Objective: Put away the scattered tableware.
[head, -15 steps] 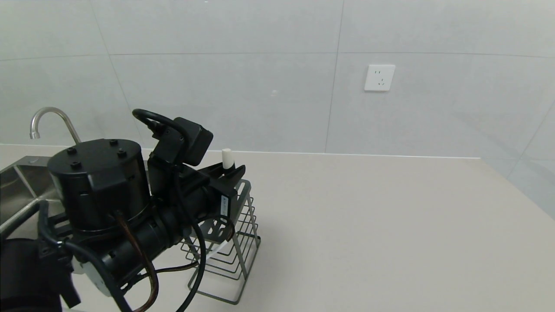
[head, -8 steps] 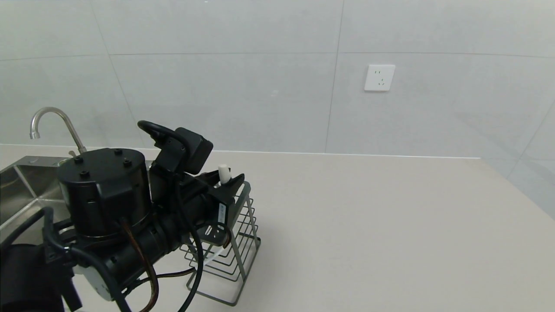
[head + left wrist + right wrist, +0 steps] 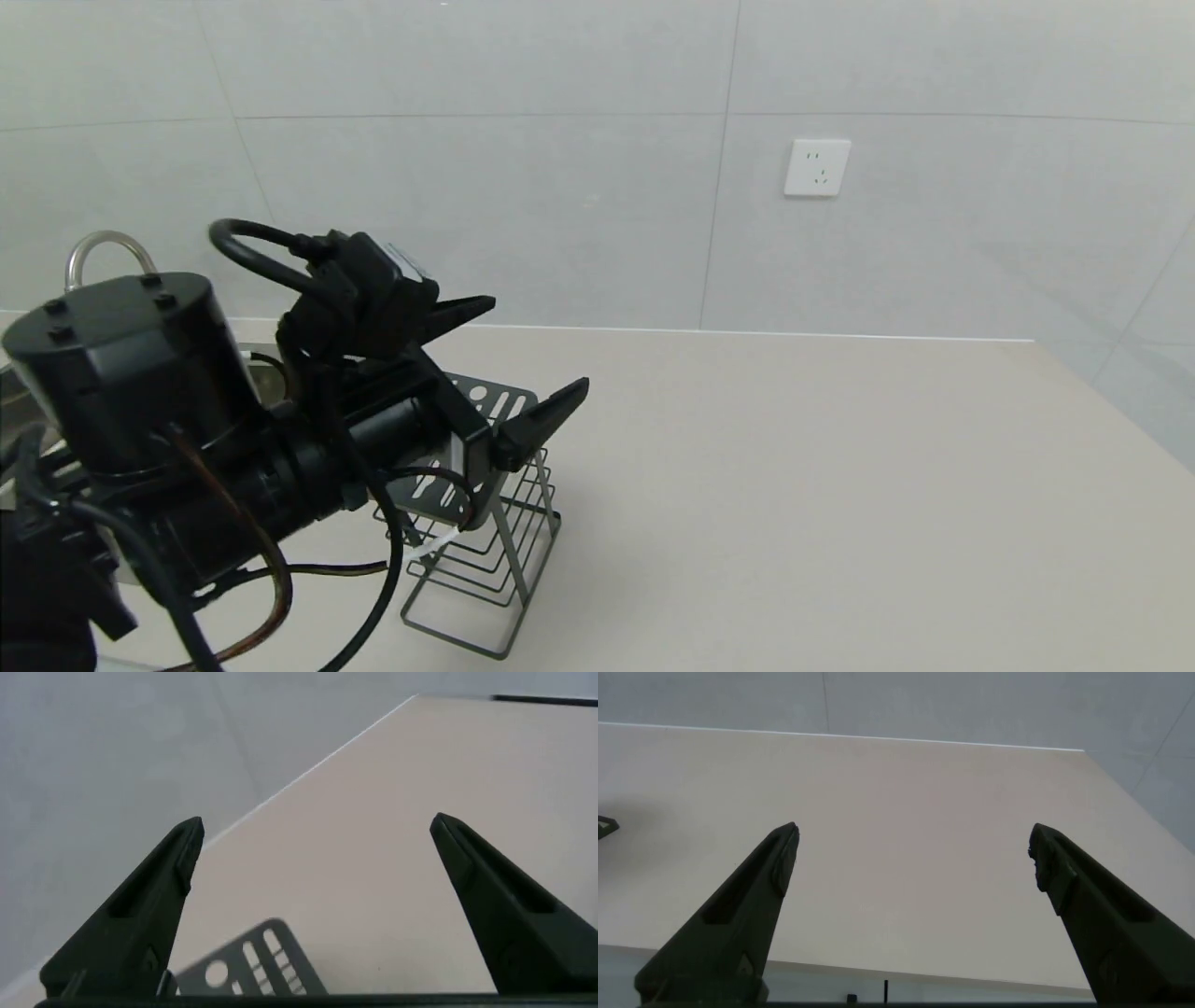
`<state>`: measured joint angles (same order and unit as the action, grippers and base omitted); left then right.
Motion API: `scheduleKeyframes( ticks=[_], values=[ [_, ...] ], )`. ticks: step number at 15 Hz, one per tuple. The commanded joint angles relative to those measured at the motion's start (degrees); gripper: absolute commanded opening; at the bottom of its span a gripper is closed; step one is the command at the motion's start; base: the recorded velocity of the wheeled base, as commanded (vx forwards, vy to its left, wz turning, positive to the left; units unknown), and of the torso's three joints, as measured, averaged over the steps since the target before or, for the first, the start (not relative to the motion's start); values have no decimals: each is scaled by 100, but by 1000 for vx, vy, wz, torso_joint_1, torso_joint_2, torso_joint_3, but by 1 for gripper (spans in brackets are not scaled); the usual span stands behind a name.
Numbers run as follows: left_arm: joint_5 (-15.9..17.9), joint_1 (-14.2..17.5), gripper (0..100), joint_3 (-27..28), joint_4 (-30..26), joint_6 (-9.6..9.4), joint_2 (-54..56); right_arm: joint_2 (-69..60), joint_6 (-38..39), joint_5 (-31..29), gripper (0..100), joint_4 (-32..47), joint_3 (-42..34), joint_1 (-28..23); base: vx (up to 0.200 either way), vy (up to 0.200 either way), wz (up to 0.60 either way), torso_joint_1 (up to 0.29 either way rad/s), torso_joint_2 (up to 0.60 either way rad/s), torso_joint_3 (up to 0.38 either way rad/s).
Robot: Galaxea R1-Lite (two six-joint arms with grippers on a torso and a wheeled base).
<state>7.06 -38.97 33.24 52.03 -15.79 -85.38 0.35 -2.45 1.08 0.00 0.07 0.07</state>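
Head view: left pincer (image 3: 537, 343) wide, empty, just above wire rack (image 3: 499, 403).
Nearer arm: left.
Right pincer (image 3: 912, 831): wide, empty.

Wall (image 3: 560, 187): large pale grey tiles with thin joints, one white socket (image 3: 817, 167) mounted on it. Desk (image 3: 794, 485): beige matte top, meeting the wall along a light seam. Faucet (image 3: 103, 243): curved metal spout at far left, partly hidden.

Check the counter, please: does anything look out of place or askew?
Nothing looks spilled or damaged. Nothing looks out of place either. The left gripper hangs open above the rack.
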Motion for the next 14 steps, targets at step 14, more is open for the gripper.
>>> scheduleKeyframes(
  ticks=[14],
  values=[
    [2203, 2632, 100, -2217, -527, 753, 5330, 17, 8, -3, 100, 0, 1, 1, 0, 0, 0, 0, 0, 0]
  ],
)
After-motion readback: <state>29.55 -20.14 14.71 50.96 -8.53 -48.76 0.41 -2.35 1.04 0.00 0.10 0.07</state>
